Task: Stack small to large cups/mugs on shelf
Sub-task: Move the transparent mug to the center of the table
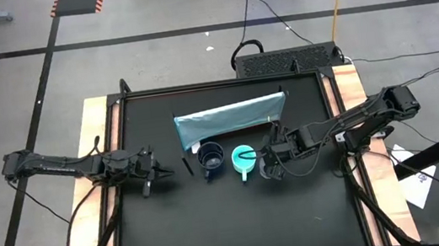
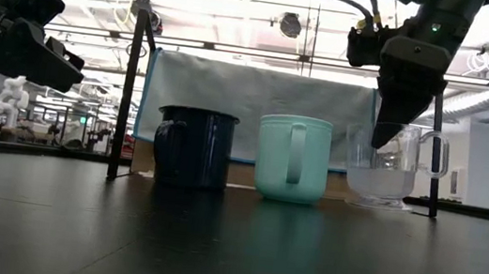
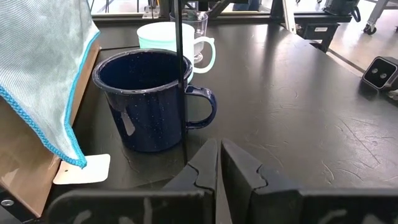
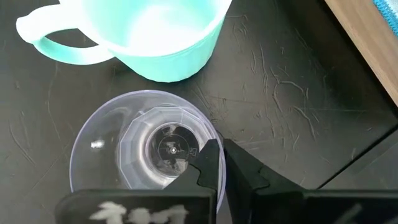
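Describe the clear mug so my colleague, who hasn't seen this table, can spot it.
Find the light blue-grey shelf at the back of the black table. Three mugs stand in a row before it: navy mug, turquoise mug, then the clear mug under the right hand. It alone is see-through.

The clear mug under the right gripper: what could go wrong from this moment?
1. The right gripper has its fingers closed at the rim of the clear mug; pressing down could tip it or slide it.
2. The turquoise mug stands close beside it, so a sideways move could knock it.
3. The left gripper, closed, waits near the navy mug.
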Robot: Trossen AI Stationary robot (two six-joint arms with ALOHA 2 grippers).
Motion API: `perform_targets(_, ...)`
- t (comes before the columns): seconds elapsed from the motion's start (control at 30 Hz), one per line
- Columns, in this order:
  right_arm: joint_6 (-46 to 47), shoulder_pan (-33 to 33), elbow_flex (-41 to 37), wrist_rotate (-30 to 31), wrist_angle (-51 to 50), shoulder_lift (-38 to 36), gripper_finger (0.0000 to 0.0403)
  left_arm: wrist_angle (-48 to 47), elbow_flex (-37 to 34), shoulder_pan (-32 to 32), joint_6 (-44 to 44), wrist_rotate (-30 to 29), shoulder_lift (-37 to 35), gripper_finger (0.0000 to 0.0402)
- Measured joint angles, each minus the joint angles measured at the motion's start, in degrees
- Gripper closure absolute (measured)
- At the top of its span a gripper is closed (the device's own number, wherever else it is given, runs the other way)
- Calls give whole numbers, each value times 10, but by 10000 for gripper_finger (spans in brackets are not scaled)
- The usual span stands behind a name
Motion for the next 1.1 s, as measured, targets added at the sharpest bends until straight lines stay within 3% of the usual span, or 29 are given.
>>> perform_targets(0.67,31,20,-17,30,24,0,402,-1,0,0,2,0,0,378)
perform_targets(1.1,19,20,-35,14,37,-1,402,0,0,0,0,0,0,378)
